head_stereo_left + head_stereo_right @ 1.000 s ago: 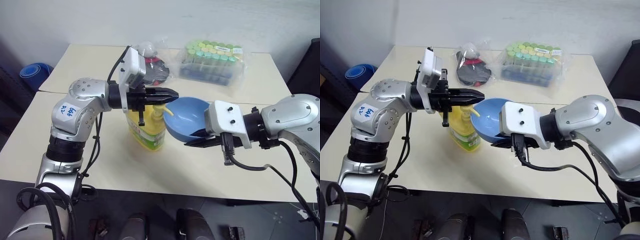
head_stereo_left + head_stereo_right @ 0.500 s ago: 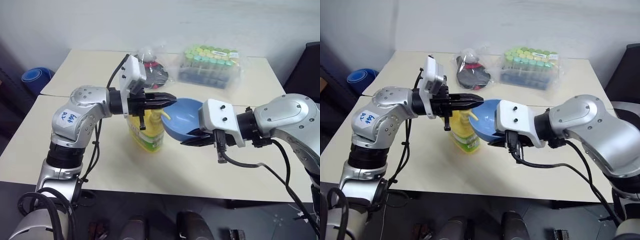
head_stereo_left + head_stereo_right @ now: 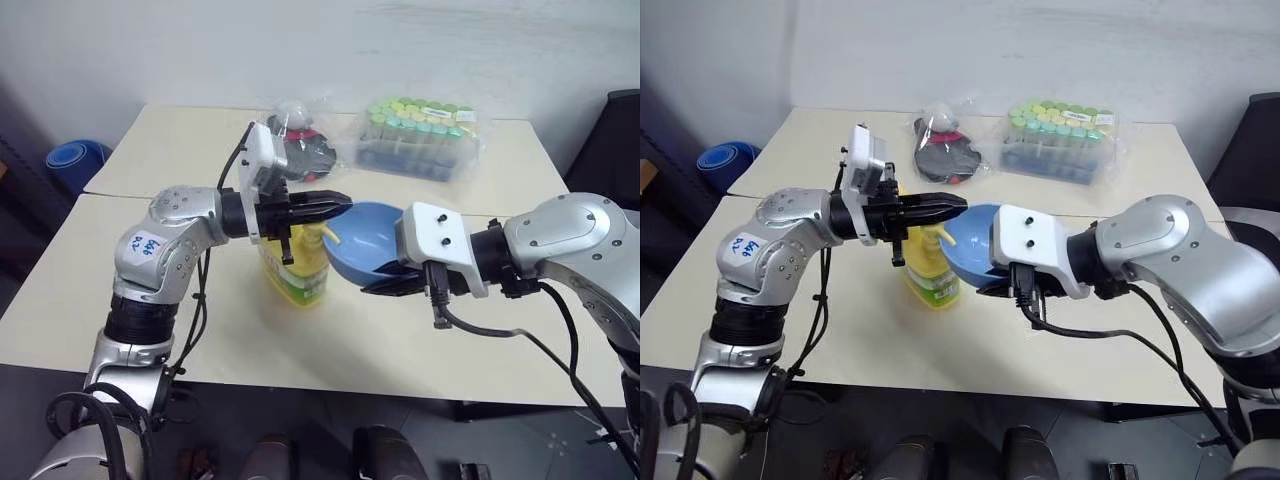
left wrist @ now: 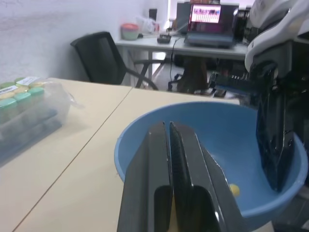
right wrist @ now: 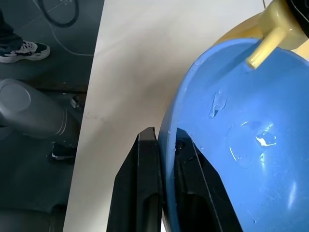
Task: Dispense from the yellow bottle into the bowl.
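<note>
The yellow bottle (image 3: pixel 293 272) stands upright on the table (image 3: pixel 180 320), and its pump nozzle (image 5: pixel 267 34) reaches over the bowl's rim. My left gripper (image 3: pixel 343 203) is shut and empty. It lies level across the top of the pump head, with its tips over the bowl. My right gripper (image 5: pixel 164 134) is shut on the near rim of the light-blue bowl (image 3: pixel 370 238). It holds the bowl tilted, right beside the bottle. Clear drops (image 5: pixel 251 141) lie inside the bowl.
A pack of green-capped tubes (image 3: pixel 420 135) and a dark item in clear plastic (image 3: pixel 300 148) lie at the back of the table. A blue roll (image 3: pixel 70 158) lies on the floor to the left. A black chair (image 3: pixel 615 140) stands to the right.
The whole picture has shifted with the camera. My left gripper has sunk a little onto the pump head. The bowl and my right gripper have stayed put.
</note>
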Tool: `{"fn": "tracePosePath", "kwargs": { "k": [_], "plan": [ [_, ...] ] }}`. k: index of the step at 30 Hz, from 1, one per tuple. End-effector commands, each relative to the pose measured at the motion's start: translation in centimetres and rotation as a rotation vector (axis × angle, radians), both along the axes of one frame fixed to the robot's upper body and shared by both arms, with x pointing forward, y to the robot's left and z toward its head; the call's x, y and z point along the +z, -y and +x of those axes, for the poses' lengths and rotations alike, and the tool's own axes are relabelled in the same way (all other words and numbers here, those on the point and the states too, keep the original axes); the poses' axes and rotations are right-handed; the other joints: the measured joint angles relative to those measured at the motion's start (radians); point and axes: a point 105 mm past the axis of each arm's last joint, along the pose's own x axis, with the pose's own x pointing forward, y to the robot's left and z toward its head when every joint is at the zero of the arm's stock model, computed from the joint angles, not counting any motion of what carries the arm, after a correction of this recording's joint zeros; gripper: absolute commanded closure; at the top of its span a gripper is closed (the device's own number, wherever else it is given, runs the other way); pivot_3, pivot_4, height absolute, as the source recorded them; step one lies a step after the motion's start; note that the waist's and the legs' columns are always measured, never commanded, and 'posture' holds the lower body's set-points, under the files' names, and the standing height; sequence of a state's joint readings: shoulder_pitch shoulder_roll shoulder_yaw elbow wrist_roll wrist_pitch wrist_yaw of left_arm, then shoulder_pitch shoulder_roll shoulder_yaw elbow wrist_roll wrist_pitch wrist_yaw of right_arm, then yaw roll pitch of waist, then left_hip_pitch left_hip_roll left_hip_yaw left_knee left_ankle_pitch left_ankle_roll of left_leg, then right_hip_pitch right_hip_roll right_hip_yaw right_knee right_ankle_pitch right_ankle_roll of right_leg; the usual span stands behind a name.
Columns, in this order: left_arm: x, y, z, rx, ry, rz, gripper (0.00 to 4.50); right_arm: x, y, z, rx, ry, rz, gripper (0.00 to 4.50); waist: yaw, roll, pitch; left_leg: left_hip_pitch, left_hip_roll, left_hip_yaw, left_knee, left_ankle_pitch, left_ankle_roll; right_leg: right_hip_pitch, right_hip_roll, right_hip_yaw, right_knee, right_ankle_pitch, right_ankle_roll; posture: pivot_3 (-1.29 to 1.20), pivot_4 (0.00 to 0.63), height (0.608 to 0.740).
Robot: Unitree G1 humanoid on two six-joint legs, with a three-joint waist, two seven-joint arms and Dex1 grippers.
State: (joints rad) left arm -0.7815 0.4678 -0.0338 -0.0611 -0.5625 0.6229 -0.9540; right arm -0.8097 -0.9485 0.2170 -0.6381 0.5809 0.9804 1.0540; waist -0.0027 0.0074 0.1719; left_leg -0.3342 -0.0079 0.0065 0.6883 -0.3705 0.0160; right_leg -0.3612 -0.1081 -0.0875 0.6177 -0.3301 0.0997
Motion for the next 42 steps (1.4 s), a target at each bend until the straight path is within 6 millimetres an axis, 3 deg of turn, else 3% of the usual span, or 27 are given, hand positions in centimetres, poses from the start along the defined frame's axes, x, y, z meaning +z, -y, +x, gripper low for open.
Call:
{"fn": "tracePosePath", "kwargs": {
  "k": [1,3,6,9,13,18,22,26,30,33,36,39,42],
  "plan": [
    [0.2,-0.9,-0.4,-0.068,-0.079,-0.065,4.34,1.0,0.6,0.3,-0.007,0.096,0.048,4.50,0.001,-0.001,0.001,-0.001,0.000,0.000,-0.001,0.000,0.000,0.000,0.000,0.000,-0.001,0.000,0.000,0.00,0.150,0.740],
    [2.6,-1.8,-1.0,-0.099,-0.001,-0.137,4.34,0.4,1.5,0.6,-0.020,0.099,0.046,4.50,0.002,-0.003,0.002,-0.003,0.000,0.000,-0.001,0.000,0.000,-0.002,0.000,-0.001,-0.002,0.000,0.000,0.00,0.150,0.740],
    [4.4,-3.4,-1.2,-0.089,0.070,-0.195,4.34,-0.5,3.1,1.5,-0.056,0.124,0.038,4.50,0.002,-0.005,0.003,-0.013,-0.001,0.000,-0.001,0.001,0.001,-0.012,0.000,-0.002,0.002,0.000,0.000,0.00,0.150,0.740],
    [5.3,-4.9,-1.8,-0.076,0.114,-0.217,4.34,-1.8,5.1,2.5,-0.099,0.134,0.035,4.50,0.003,-0.006,0.004,-0.024,-0.001,-0.001,0.003,0.001,0.001,-0.021,0.000,-0.005,0.004,0.000,0.000,0.00,0.150,0.740],
    [5.1,-7.2,-2.6,-0.022,0.118,-0.179,4.34,-5.5,9.6,3.8,-0.201,0.092,0.004,4.50,0.004,-0.008,0.006,-0.025,-0.002,-0.002,0.003,0.001,0.001,-0.020,0.000,-0.007,0.003,0.000,0.000,0.00,0.150,0.740],
    [0.0,-11.2,-3.2,0.112,0.068,0.042,4.34,-10.9,14.6,4.0,-0.252,0.068,-0.028,4.50,0.001,-0.008,0.006,-0.020,-0.002,-0.002,0.003,0.001,0.002,-0.015,-0.001,-0.007,0.003,0.000,0.001,0.00,0.150,0.740],
    [-4.7,-13.1,-4.8,0.135,0.053,0.248,3.48,-13.9,17.6,4.4,-0.290,0.127,-0.051,4.50,-0.003,-0.004,0.012,-0.019,-0.001,-0.001,0.003,0.001,0.002,-0.015,-0.001,-0.005,0.003,0.000,0.001,0.00,0.150,0.740],
    [-7.6,-15.2,-4.5,0.247,0.015,0.255,2.20,-15.2,18.7,5.2,-0.335,0.151,-0.022,4.50,-0.002,0.000,0.016,-0.019,-0.001,-0.001,0.005,0.001,0.002,-0.015,-0.002,-0.005,0.002,0.000,0.000,0.00,0.150,0.740],
    [-10.2,-16.3,-5.1,0.320,-0.007,0.248,0.94,-14.7,18.7,5.0,-0.341,0.164,0.092,3.23,-0.002,0.004,0.018,-0.018,-0.001,-0.001,0.004,0.001,0.002,-0.015,-0.002,-0.005,0.003,0.000,0.000,0.00,0.150,0.740],
    [-11.3,-17.0,-5.5,0.372,0.023,0.276,0.03,-11.8,18.0,4.4,-0.322,0.238,0.264,2.21,0.002,0.004,0.018,-0.020,-0.001,-0.002,0.004,0.001,0.002,-0.015,-0.002,-0.006,0.004,0.000,0.000,0.00,0.150,0.740],
    [-11.9,-18.1,-6.1,0.437,0.066,0.317,0.00,-9.6,17.7,3.0,-0.317,0.263,0.379,1.09,0.004,0.004,0.018,-0.020,-0.001,-0.002,0.004,0.001,0.002,-0.015,-0.002,-0.006,0.004,0.000,0.000,0.00,0.150,0.740],
    [-12.1,-18.8,-7.0,0.465,0.055,0.305,0.00,-8.7,16.9,1.3,-0.302,0.240,0.423,0.07,0.004,0.004,0.018,-0.019,-0.001,-0.002,0.003,0.001,0.002,-0.014,-0.002,-0.006,0.003,0.000,0.000,0.00,0.150,0.740],
    [-12.6,-19.4,-7.8,0.519,0.067,0.324,0.00,-8.1,14.6,-2.2,-0.161,0.225,0.463,0.03,0.007,0.005,0.019,-0.019,-0.001,-0.002,0.002,0.000,0.003,-0.014,-0.003,-0.006,0.002,0.000,0.000,0.00,0.150,0.740]
  ]
}}
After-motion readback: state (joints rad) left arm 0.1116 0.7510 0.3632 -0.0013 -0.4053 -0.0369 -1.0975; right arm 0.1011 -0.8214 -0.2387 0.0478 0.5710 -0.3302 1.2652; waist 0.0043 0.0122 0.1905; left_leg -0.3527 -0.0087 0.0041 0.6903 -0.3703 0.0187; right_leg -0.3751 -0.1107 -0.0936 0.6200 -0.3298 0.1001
